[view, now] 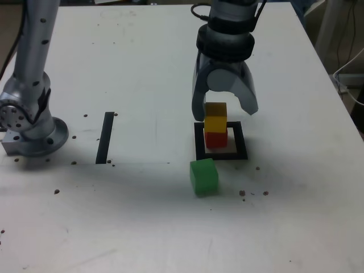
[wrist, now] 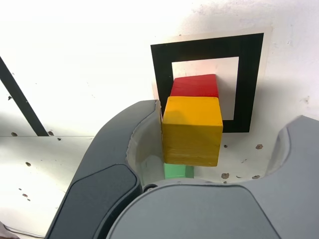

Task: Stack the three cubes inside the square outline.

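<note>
Now, scanning the exterior view left to right: small solid green cube is sitting outside the thick black square outline, just off its near corner; yellow cube is resting atop red cube inside; grey gripper is hanging spread, straddling the yellow one, gripping nothing; green lies nearer the camera than the claw.

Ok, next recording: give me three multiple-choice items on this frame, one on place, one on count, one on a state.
1. Where is the small green cube?
A. on the white table, outside the thick black square outline
B. on top of the stack
C. between the fingers

2. How many cubes are stacked inside the outline?
A. one
B. two
C. three

3. How do the grey gripper fingers stand?
A. clamped on the red cube
B. spread apart around the yellow cube
C. shut

Answers: 1 A, it sits just in front of the frame; 2 B, yellow rests on the small red cube; 3 B, a gap shows beside yellow in the wrist view.
</note>
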Motion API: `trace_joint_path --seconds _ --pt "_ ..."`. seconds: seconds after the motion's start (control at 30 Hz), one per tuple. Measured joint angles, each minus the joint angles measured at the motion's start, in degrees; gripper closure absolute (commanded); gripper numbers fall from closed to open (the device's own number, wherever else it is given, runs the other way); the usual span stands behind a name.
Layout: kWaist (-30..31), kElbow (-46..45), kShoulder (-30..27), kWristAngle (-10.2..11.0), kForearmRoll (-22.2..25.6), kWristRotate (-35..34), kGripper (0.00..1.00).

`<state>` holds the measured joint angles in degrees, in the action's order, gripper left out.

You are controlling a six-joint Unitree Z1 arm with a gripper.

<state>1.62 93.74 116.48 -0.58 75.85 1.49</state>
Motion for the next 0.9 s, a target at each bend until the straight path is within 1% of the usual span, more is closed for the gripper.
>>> trace_joint_path --seconds 0.17,0.37,0.47,0.63,0.77,0.9 --pt "0.00 -0.78 -1.31 -0.04 0.42 -0.27 0.01" --pt "0.10 -2.35 -4.86 -0.09 0.91 -1.37 0.01" --pt "0.73 -3.27 -7.21 -0.49 1.18 -2.51 0.01" --pt "2.50 -5.99 -9.67 -1.44 1.53 -7.55 0.01" --pt "4.69 -7.70 -10.39 -1.66 1.35 -13.03 0.01" --pt "8.07 -8.91 -10.60 -3.41 -0.20 -17.95 0.01"
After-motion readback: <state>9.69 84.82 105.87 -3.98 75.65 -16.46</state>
